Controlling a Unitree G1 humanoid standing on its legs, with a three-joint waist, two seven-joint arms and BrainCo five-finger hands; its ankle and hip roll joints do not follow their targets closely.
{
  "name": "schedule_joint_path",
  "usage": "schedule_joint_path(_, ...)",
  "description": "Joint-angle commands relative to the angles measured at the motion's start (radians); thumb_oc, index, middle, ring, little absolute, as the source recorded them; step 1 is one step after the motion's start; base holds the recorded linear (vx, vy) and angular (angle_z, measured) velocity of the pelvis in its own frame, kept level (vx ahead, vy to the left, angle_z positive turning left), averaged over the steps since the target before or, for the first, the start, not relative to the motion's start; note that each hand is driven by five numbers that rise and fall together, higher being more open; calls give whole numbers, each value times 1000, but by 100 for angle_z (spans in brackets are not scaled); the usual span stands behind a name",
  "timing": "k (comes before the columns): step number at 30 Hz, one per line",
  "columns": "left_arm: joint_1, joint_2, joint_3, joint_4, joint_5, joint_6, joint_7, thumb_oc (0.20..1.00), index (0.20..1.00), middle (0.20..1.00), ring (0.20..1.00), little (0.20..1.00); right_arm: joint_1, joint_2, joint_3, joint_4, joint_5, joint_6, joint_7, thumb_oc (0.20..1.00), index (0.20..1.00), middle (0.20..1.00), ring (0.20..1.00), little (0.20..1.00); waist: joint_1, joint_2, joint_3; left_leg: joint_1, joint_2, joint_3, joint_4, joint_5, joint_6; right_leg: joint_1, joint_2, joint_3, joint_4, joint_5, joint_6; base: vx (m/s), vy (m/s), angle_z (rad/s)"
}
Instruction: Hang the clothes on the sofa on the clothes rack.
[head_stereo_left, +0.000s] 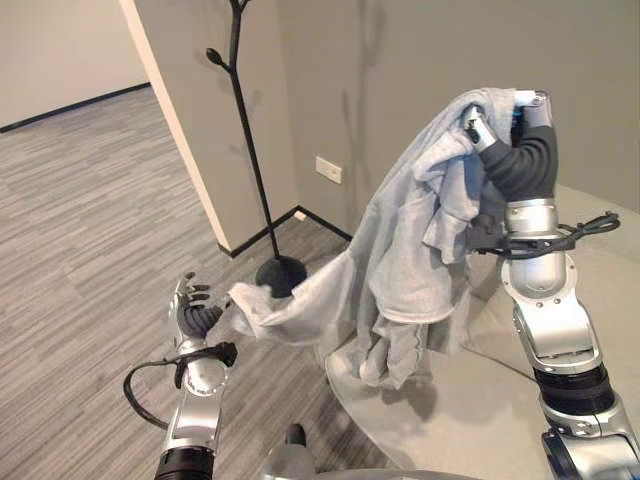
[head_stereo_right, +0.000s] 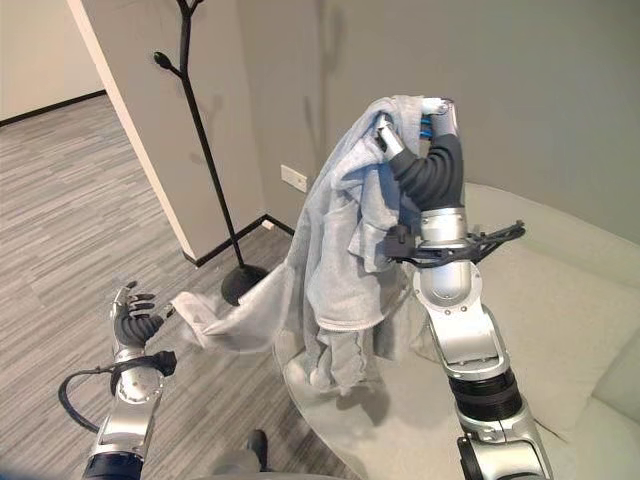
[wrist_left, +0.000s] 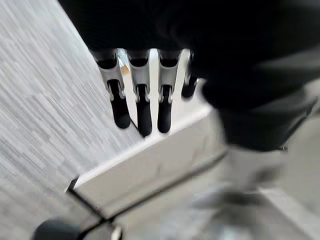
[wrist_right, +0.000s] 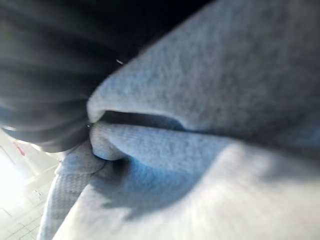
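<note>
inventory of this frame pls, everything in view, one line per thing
garment: 1, light grey, lifted high in the right hand, one end trailing down towards the left hand
rack: 1, black, pole with branch pegs and round base, standing on the floor by the wall corner
sofa: 1, pale beige, below and behind the right arm
wall socket: 1, white, low on the wall behind the rack
floor: grey striped carpet
left hand: 1, low by the garment's trailing end, fingers half curled
right hand: 1, raised, curled round the garment's top
</note>
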Motion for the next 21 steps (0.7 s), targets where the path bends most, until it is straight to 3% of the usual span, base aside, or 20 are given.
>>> schedule_joint_path(1, -66, 75, 45, -52, -17, -57, -21, 1000, 1000, 1000, 1000, 1000, -139, 0, -45, -46, 23, -62, -30, 200, 200, 200, 200, 200, -10, -48, -12, 62, -29, 54, 82, -107, 2, 4, 67, 10, -85, 190, -90, -155, 97, -1)
schedule_joint_path(3, -59, 65, 30, -45, -25, -61, -37, 1000, 1000, 1000, 1000, 1000, -195, -14, -14, 5, 46, -64, -45, 200, 200, 200, 200, 200, -19, -57, -30, 92, 56, 38, 87, -102, 24, -35, 21, -11, -85, 198, -77, -158, 119, 2)
schedule_joint_path(4, -61, 63, 32, -43, -25, -61, -36, 1000, 1000, 1000, 1000, 1000, -201, -16, -11, 11, 47, -67, -46, 200, 200, 200, 200, 200, -23, -55, -32, 87, 57, 35, 89, -103, 24, -38, 22, -13, -85, 198, -78, -130, 114, 4)
schedule_joint_path(7, -68, 60, 13, -29, -35, -64, -46, 1000, 1000, 1000, 1000, 1000, -245, -22, 20, 36, 73, -64, -58, 200, 200, 200, 200, 200, -36, -65, -40, 108, 122, 18, 84, -93, 30, -62, -9, -15, -83, 215, -68, -84, 123, 13)
schedule_joint_path(8, -85, 49, -20, 11, -49, -66, -58, 1000, 1000, 1000, 1000, 1000, -318, -17, 73, 84, 117, -70, -75, 200, 200, 200, 200, 200, -52, -69, -49, 129, 189, -25, 72, -79, 37, -80, -25, 5, -74, 231, -62, -160, 286, -5)
schedule_joint_path(11, -110, 46, -73, 71, -51, -71, -69, 1000, 1000, 1000, 1000, 1000, -418, -14, 133, 142, 157, -71, -92, 200, 200, 200, 200, 200, -66, -70, -54, 128, 243, -85, 81, -62, 39, -97, -41, 50, -49, 240, -59, -120, 277, -40)
schedule_joint_path(12, -148, 39, -144, 149, -53, -68, -95, 1000, 1000, 1000, 1000, 1000, -545, 3, 191, 195, 206, -69, -109, 200, 200, 200, 200, 200, -81, -54, -61, 129, 283, -185, 108, -44, 32, -132, -57, 144, 7, 251, -65, -158, 434, -24)
schedule_joint_path(13, -148, 39, -144, 149, -53, -68, -95, 1000, 1000, 1000, 1000, 1000, -546, 3, 192, 195, 206, -69, -109, 200, 200, 200, 200, 200, -80, -54, -62, 129, 283, -184, 108, -44, 32, -133, -57, 144, 8, 251, -65, -198, 664, -52)
schedule_joint_path(14, -199, 25, -201, 206, -49, -70, -119, 1000, 1000, 1000, 1000, 1000, -601, 22, 213, 232, 263, -75, -116, 200, 200, 200, 200, 200, -85, -46, -59, 128, 261, -230, 126, -34, 12, -149, -79, 193, 38, 266, -70, -79, 326, -73)
schedule_joint_path(16, -218, 32, -224, 231, -42, -73, -130, 1000, 1000, 1000, 1000, 1000, -602, 25, 220, 221, 287, -76, -114, 200, 200, 200, 200, 200, -89, -45, -65, 147, 254, -217, 112, -36, 12, -162, -86, 205, 49, 262, -70, -157, 543, -56)
schedule_joint_path(17, -291, 6, -298, 280, -39, -77, -147, 1000, 1000, 1000, 1000, 1000, -616, 21, 221, 211, 303, -79, -119, 200, 200, 200, 200, 200, -108, -31, -84, 170, 220, -199, 99, -48, 3, -190, -130, 205, 60, 254, -68, -195, 634, -25)
schedule_joint_path(18, -294, 5, -300, 283, -39, -78, -146, 1000, 1000, 1000, 1000, 1000, -617, 20, 221, 212, 303, -80, -119, 200, 200, 200, 200, 200, -106, -32, -83, 170, 218, -199, 99, -49, 4, -191, -132, 206, 61, 253, -67, -206, 672, -6)
schedule_joint_path(21, -370, -13, -380, 308, -38, -91, -173, 1000, 1000, 1000, 1000, 1000, -635, 5, 188, 220, 320, -84, -130, 200, 200, 200, 200, 200, -117, -34, -78, 182, 153, -182, 84, -78, -8, -211, -197, 206, 44, 249, -68, -148, 448, 29)
